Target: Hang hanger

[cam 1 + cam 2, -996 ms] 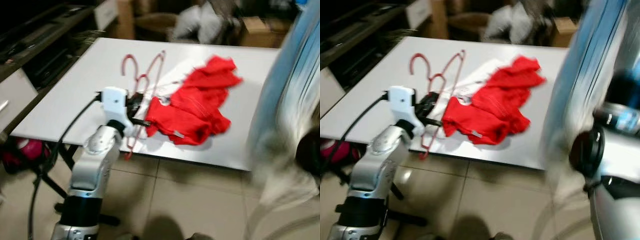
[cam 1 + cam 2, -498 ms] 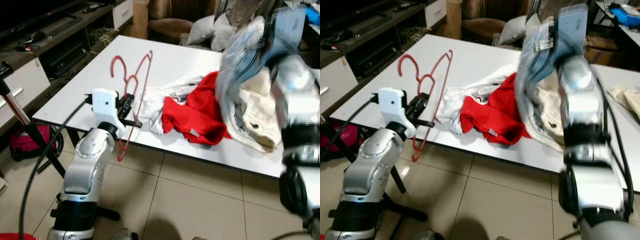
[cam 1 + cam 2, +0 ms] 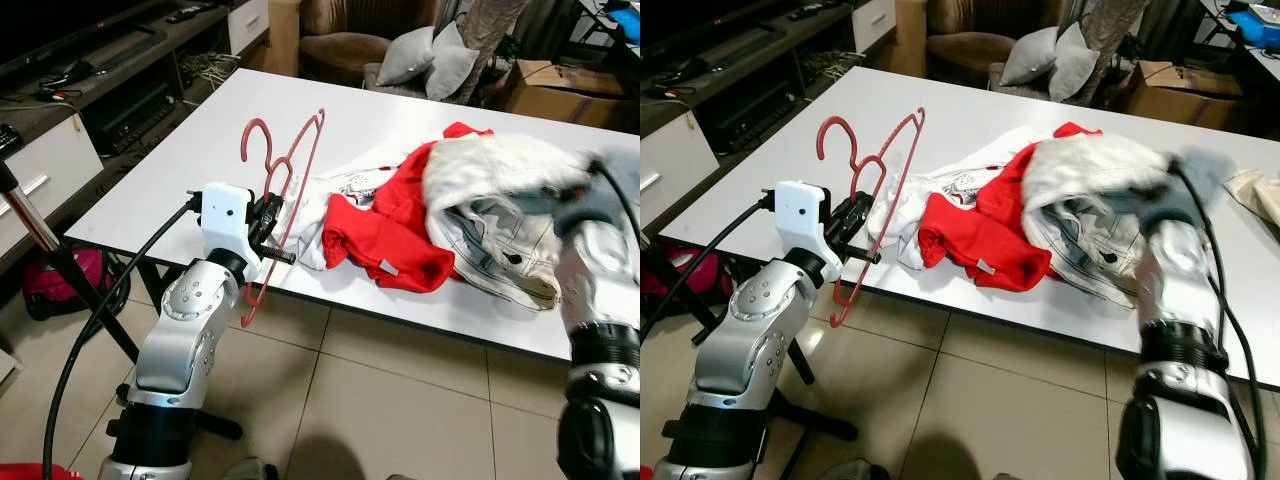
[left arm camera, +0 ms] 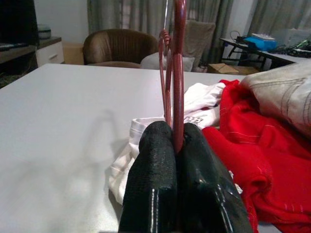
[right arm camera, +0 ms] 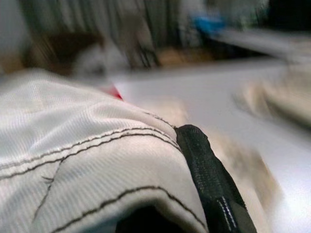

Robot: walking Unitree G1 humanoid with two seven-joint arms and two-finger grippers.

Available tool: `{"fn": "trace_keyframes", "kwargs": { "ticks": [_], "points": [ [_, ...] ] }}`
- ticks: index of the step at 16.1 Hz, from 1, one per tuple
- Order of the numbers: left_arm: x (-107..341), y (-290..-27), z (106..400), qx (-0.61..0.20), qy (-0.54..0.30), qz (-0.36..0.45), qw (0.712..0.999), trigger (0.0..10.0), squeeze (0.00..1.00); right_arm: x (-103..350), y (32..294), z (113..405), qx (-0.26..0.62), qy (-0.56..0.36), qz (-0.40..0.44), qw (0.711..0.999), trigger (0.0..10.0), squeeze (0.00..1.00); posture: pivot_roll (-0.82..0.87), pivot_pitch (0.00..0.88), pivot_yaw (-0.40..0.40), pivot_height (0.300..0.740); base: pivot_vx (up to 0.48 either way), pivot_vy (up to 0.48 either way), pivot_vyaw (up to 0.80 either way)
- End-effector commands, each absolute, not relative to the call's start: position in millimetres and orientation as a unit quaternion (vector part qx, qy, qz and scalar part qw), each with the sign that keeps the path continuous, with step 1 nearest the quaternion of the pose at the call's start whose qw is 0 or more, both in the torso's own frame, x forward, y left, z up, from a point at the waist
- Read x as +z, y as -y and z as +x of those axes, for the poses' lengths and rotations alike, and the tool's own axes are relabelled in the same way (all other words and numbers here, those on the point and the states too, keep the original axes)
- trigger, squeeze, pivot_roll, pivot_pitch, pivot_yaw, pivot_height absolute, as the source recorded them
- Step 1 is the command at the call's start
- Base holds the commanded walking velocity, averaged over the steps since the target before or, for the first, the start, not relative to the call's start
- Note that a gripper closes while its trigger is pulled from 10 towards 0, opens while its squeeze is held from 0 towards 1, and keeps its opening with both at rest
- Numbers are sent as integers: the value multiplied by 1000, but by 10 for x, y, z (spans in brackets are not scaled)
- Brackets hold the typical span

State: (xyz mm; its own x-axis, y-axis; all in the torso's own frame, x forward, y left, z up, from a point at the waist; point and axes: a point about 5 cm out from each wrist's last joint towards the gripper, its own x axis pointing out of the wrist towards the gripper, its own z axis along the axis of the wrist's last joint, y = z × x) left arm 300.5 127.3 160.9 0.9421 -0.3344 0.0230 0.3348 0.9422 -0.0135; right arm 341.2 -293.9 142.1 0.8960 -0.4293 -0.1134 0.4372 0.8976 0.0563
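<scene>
Our left gripper (image 4: 177,145) is clenched on the red hanger (image 3: 285,190): in the left wrist view the two black fingers (image 4: 153,165) press together with the thin red rod pinched between them. The hanger stands nearly upright in that grip, its hook (image 3: 835,135) raised above the near left part of the white table (image 3: 180,170) and its lower end (image 3: 840,305) hanging past the table's front edge. We see a second red loop just beside the first, so it may be more than one hanger; we cannot tell.

Our right gripper (image 5: 209,184) is at the right side of the table, against the pale denim jacket (image 3: 500,215). One black finger shows in the right wrist view, with stitched pale cloth draped over and beside it; whether it is clamped on the cloth we cannot tell, as that view is blurred.

Outward from the left gripper, a white garment (image 3: 940,190) lies crumpled on the table just beside the hanger, a red garment (image 3: 390,235) overlaps it, and the jacket lies over the red one's right side. Behind the table stand a brown armchair (image 3: 960,50) with grey cushions (image 3: 425,55) and a cardboard box (image 3: 550,85). A dark media cabinet (image 3: 90,80) runs along the left.
</scene>
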Motion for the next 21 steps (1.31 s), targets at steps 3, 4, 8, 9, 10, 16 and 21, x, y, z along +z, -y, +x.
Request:
{"fn": "trace_keyframes", "kwargs": {
  "ticks": [3,4,8,9,10,16,21],
  "points": [
    [1626,-1207,3009,-188,14,5,982,10000,0,854,2917,3224,-209,-201,40,956,10000,0,-28,18,3,740,0,0,0],
    [1618,-1203,3007,-190,13,8,982,10000,0,756,2899,3170,-212,-226,44,950,10000,0,-27,16,3,740,0,0,0],
    [1610,-1227,3005,-190,11,18,982,10000,0,909,2931,3145,-214,-183,76,956,10000,1000,-23,10,6,740,0,0,0],
    [1615,-1232,3004,-189,13,18,982,10000,0,968,2953,3130,-214,-171,63,960,10000,1000,-22,8,4,740,0,0,0],
    [1623,-1246,3001,-188,15,18,982,10000,0,1101,2974,3080,-210,-143,55,966,10000,1000,-23,7,7,740,0,0,0],
    [1648,-1277,3037,-190,18,21,981,10000,0,1561,2689,2686,-126,-85,88,984,10000,1000,-42,3,24,740,0,0,0],
    [1684,-1347,3096,-191,20,32,981,10000,0,1724,2550,2395,-82,-121,-9,989,10000,1000,-51,4,30,740,0,0,0]
  ]
}}
